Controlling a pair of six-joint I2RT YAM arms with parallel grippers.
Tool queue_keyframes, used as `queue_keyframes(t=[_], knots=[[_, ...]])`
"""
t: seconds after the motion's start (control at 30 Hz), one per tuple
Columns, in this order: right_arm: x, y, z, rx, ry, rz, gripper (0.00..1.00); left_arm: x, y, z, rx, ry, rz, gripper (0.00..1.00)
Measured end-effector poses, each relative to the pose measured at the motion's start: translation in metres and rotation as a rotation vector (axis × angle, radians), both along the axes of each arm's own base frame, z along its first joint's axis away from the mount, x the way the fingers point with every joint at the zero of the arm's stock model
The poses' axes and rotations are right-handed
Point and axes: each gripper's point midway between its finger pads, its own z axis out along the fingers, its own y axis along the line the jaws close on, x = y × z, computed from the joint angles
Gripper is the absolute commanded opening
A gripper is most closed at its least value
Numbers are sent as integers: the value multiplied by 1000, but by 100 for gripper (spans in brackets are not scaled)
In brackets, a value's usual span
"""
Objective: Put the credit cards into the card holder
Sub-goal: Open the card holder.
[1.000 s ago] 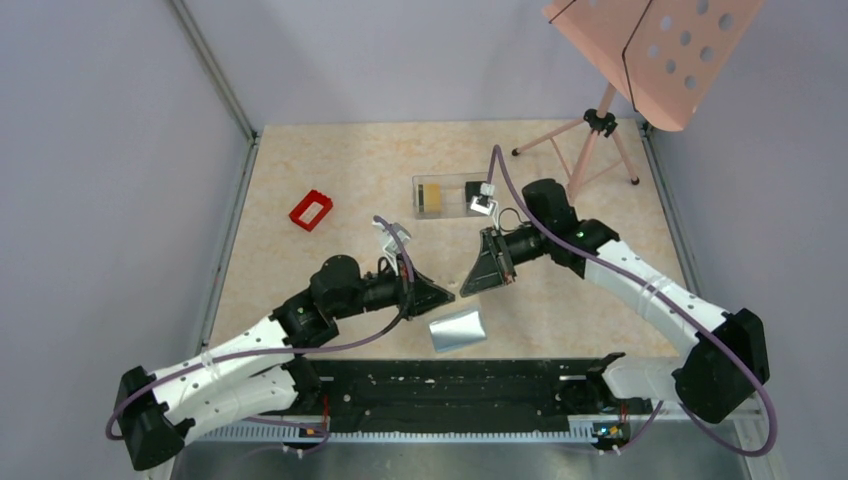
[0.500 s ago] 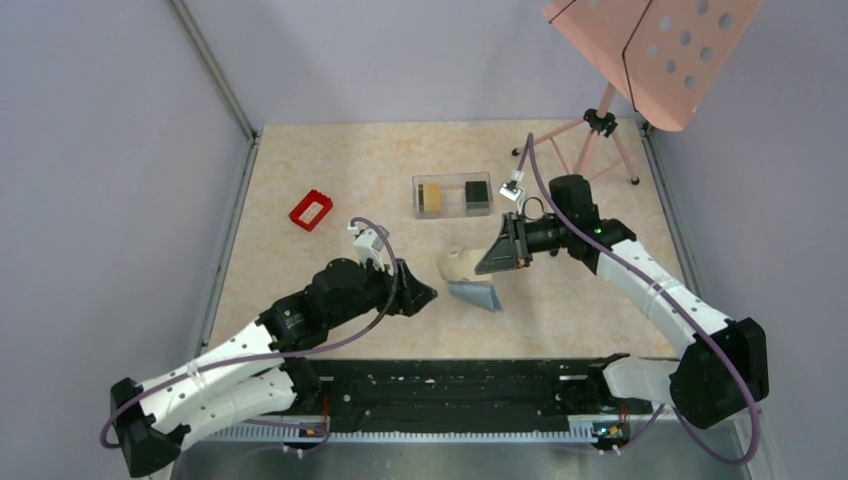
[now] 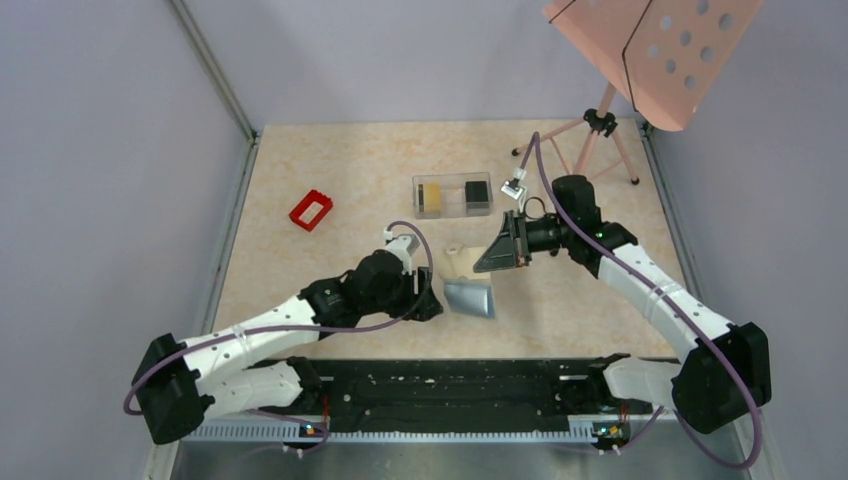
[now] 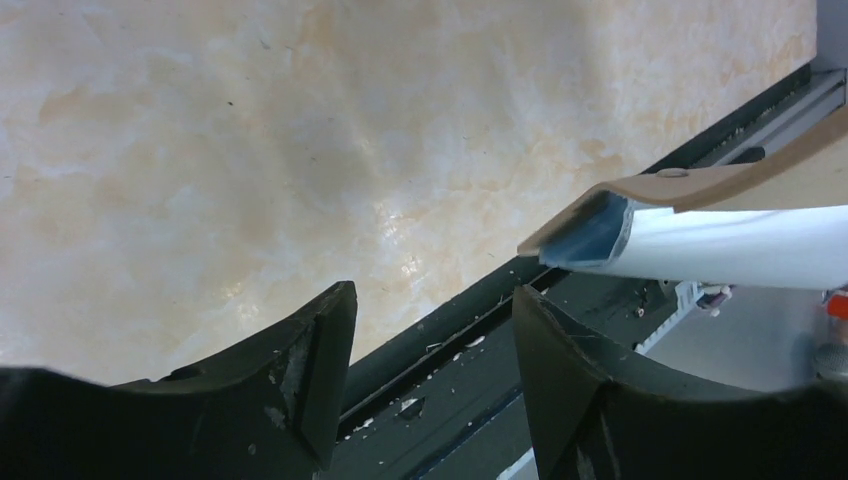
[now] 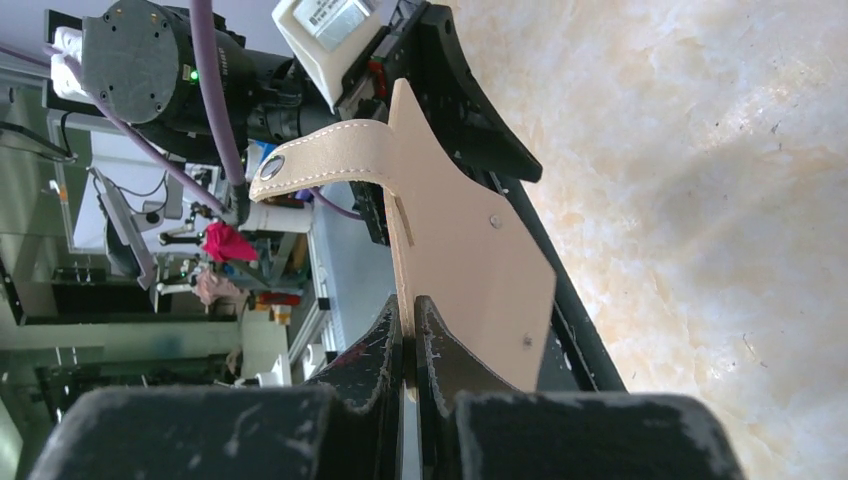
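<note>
The card holder [image 3: 470,297] hangs open above mid-table, tan outside and light blue inside. My right gripper [image 3: 482,264] is shut on its upper tan flap [image 5: 470,260], and the snap strap [image 5: 310,170] curls away to the left. My left gripper [image 3: 434,303] is open just left of the lower flap. In the left wrist view a corner of the card holder [image 4: 620,215] sits above the right finger [image 4: 560,370], not between the jaws of that gripper [image 4: 430,310]. The credit cards, one yellow-gold [image 3: 432,197] and one black [image 3: 477,193], lie in a clear box.
The clear plastic box [image 3: 452,180] stands behind the grippers at the table's centre back. A small red frame [image 3: 311,209] lies to the left. A pink music stand's tripod [image 3: 600,125] occupies the back right corner. A black rail [image 3: 460,385] runs along the near edge.
My left gripper has opened, drawn back left, then come forward again beside the lower flap. The right gripper has carried the card holder toward the back of the table, then held still.
</note>
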Motion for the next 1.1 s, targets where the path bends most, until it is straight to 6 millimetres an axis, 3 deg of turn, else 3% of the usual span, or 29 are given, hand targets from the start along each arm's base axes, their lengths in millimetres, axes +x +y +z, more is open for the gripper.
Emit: queue_keyframes(t=[0.33, 0.6, 0.9, 1.1], knots=[[-2, 0, -5, 3, 25, -6, 0, 3, -13, 4, -30, -2, -28, 64], [-4, 0, -5, 18, 33, -9, 0, 11, -18, 31, -149, -109, -13, 62], [-3, 1, 0, 33, 34, -9, 0, 26, 3, 26, -114, -142, 132, 61], [-4, 2, -3, 36, 47, -13, 0, 25, 11, 14, -109, -133, 169, 61]])
